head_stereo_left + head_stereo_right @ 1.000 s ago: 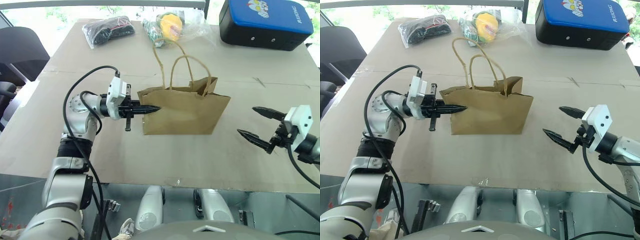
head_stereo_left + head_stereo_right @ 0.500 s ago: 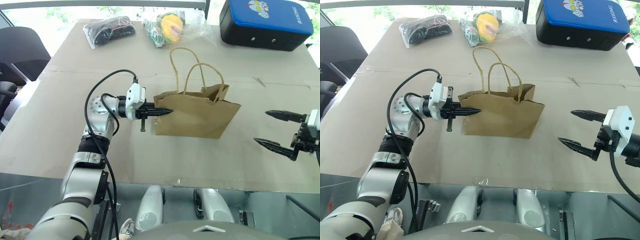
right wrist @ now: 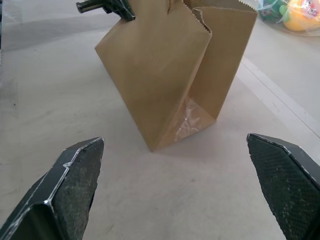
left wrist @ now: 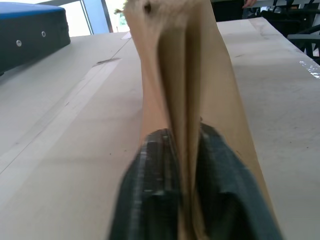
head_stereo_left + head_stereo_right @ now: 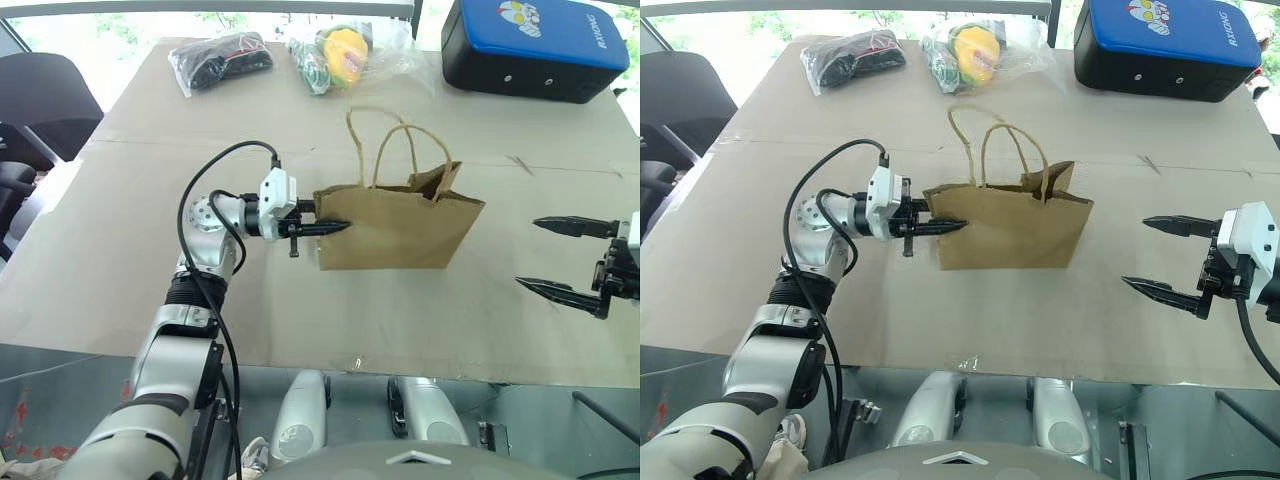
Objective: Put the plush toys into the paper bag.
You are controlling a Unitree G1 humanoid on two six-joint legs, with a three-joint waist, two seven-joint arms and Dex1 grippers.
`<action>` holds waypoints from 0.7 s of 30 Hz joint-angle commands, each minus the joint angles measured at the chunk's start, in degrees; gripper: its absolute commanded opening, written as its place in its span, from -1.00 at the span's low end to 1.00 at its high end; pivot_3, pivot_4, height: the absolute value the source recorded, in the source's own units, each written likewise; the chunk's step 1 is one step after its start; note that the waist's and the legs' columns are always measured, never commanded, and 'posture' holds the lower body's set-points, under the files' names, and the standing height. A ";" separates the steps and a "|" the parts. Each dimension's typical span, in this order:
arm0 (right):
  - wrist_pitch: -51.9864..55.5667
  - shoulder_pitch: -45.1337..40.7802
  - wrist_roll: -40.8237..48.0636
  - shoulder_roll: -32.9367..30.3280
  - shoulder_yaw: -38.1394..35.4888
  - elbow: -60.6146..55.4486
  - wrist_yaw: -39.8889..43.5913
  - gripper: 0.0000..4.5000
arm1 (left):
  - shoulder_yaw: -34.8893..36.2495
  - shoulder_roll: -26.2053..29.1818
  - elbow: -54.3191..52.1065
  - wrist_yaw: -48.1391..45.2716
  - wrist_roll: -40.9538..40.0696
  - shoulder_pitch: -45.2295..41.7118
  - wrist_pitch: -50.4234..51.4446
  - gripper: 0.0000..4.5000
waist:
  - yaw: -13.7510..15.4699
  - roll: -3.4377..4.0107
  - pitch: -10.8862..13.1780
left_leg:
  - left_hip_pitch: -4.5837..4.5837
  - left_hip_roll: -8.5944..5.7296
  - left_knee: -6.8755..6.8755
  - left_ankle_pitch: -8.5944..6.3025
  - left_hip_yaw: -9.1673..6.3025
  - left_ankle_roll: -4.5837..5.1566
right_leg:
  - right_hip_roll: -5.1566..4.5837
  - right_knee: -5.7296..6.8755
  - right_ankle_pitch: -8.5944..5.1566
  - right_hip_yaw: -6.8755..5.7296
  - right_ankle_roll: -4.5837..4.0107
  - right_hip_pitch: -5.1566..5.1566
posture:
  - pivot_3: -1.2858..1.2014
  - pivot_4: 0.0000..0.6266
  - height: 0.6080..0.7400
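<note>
The paper bag (image 5: 398, 228) stood upright near the middle of the table (image 5: 150, 210), its twine handles (image 5: 385, 150) raised above the mouth. The left gripper (image 5: 335, 227) pointed level at the bag's near side edge, and in the left wrist view its fingers (image 4: 155, 200) lay to either side of the folded paper gusset; whether they were clamped on it or had let go could not be told. The right gripper (image 5: 1165, 257) hovered well apart from the bag's far side, jaws spread wide and holding nothing.

A plush toy was visible on the table, and the bag's inside could not be seen. A yellow-green toy in clear plastic (image 5: 340, 52), a black bundle in plastic (image 5: 220, 58) and a blue-topped case (image 5: 535, 45) lay along the far edge.

Risks, as judged: the bag was light and leaned slightly. If the left grip slackened or pulled sideways, the bag could tip or slide. The mouth looked narrow and creased, so a toy lowered in could snag on the rim or handles
</note>
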 commanded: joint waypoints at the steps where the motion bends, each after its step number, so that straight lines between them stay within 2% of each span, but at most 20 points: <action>1: -0.67 0.25 0.45 -0.91 -2.67 -0.05 0.70 1.00 | 2.47 0.44 -1.47 -0.59 -2.75 -0.31 0.66 0.25 | 0.01 0.00 0.00 | 0.00 0.00 0.00 0.00 0.00 0.00 | 0.00 0.00 0.00 0.00 0.00 0.00 | 0.03 -0.52 1.00; 3: -0.52 0.57 0.60 -0.86 -2.93 -0.04 0.81 1.00 | 3.85 1.26 -3.99 -0.42 -4.81 0.50 3.36 0.59 | 0.00 0.00 0.00 | -0.01 0.00 0.00 0.00 0.00 0.00 | 0.00 0.00 0.00 -0.01 0.00 0.00 | 0.03 -0.52 1.00; 9: -0.26 4.03 0.50 0.39 -5.07 -0.25 -0.37 1.00 | 8.93 8.85 -20.49 3.91 -11.64 10.20 19.45 0.59 | -0.39 0.01 0.00 | 0.01 0.04 -0.02 0.00 -0.01 0.00 | 0.01 0.03 0.00 0.00 0.00 0.00 | 0.03 -0.52 1.00; 15: -0.54 11.04 -0.82 4.67 -8.84 -0.66 -4.56 1.00 | 20.19 13.01 -45.96 21.65 -23.49 30.31 40.74 0.59 | 0.02 0.04 -0.01 | -0.01 0.07 -0.04 -0.01 -0.02 0.01 | -0.06 -0.01 -0.01 -0.02 0.00 0.01 | 0.03 -0.52 1.00; 21: -2.31 17.77 -2.16 6.27 -13.34 1.89 -3.92 1.00 | 27.46 15.04 -56.84 25.32 -22.56 50.95 42.66 0.59 | 0.14 0.07 -0.05 | 0.12 0.04 -0.06 -0.02 0.08 0.02 | -0.10 -0.05 -0.03 0.05 -0.02 0.13 | 0.03 -0.52 1.00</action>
